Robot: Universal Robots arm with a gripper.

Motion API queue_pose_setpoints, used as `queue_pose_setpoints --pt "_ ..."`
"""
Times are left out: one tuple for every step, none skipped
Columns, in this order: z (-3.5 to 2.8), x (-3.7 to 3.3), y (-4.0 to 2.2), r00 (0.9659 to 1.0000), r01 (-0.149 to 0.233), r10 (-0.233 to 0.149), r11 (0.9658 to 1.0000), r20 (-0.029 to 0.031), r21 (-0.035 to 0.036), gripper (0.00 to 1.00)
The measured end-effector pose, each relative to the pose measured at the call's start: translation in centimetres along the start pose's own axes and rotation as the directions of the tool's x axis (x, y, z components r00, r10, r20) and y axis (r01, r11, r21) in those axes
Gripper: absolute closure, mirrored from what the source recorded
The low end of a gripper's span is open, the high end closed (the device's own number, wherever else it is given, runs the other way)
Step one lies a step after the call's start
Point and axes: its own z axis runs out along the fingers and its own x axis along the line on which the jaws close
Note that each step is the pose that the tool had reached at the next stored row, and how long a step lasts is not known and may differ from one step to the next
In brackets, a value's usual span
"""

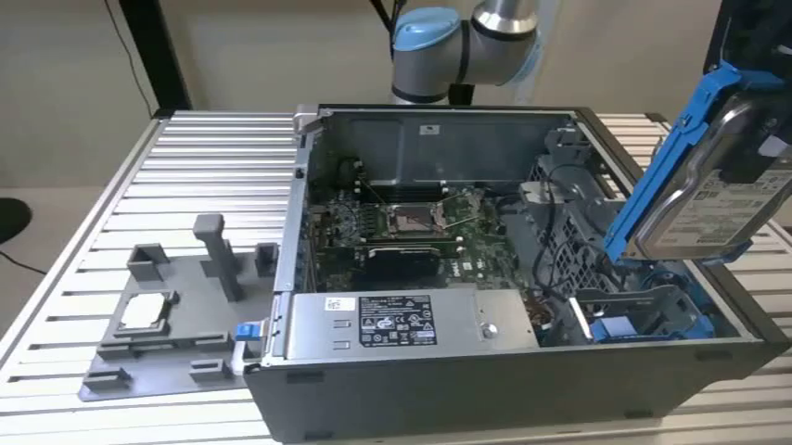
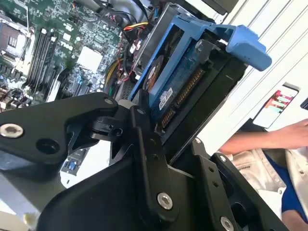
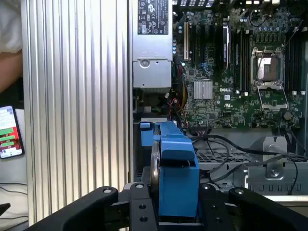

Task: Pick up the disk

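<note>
The disk (image 1: 718, 199), a silver drive with a white label in a blue carrier frame (image 1: 674, 153), hangs tilted on edge above the computer case's drive bay at the exterior view's right. My gripper (image 1: 761, 158) is shut on the disk, clear of the case. In the first wrist view the blue carrier (image 3: 175, 175) sits upright between my black fingers (image 3: 137, 204), with the gripper (image 3: 175, 214) closed on it. In the second wrist view the disk (image 2: 166, 91) and its blue frame (image 2: 243, 43) stick out from the gripper (image 2: 168, 139).
The open computer case (image 1: 495, 380) lies on a slatted metal table (image 1: 210, 158), with the motherboard (image 1: 409, 227) and grey power-supply box (image 1: 396, 320) inside. A grey fixture tray (image 1: 173, 306) holding a small silver chip (image 1: 143, 311) is at the left. A person's arm (image 2: 269, 139) and a phone (image 3: 9, 132) are beside the table.
</note>
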Motion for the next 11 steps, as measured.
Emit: queue_pose_setpoints --pt "0.0 0.0 0.0 1.0 0.0 0.0 1.0 0.0 0.0 1.0" --pt "0.0 0.02 0.0 1.0 0.0 0.0 1.0 -0.0001 0.0 1.0" --pt "0.0 0.07 0.0 1.0 0.0 0.0 1.0 -0.0002 0.0 1.0" --pt "0.01 0.13 0.0 1.0 0.0 0.0 1.0 -0.0001 0.0 1.0" --pt "0.02 0.21 0.0 1.0 0.0 0.0 1.0 0.0 0.0 1.0" --pt "0.04 0.28 0.0 1.0 0.0 0.0 1.0 0.0001 0.0 1.0" --pt "0.08 0.37 0.0 1.0 0.0 0.0 1.0 0.0 0.0 1.0" --pt "0.13 0.5 -0.01 1.0 0.0 0.0 1.0 0.0001 0.0 1.0" --pt "0.21 0.68 -0.02 1.0 0.0 0.0 1.0 0.0004 0.0 1.0" --pt "0.33 0.87 -0.03 1.0 0.0 0.0 1.0 0.0009 0.0 1.0" --pt "0.46 0.99 -0.04 1.0 0.0 0.0 1.0 0.0014 -0.0001 1.0"
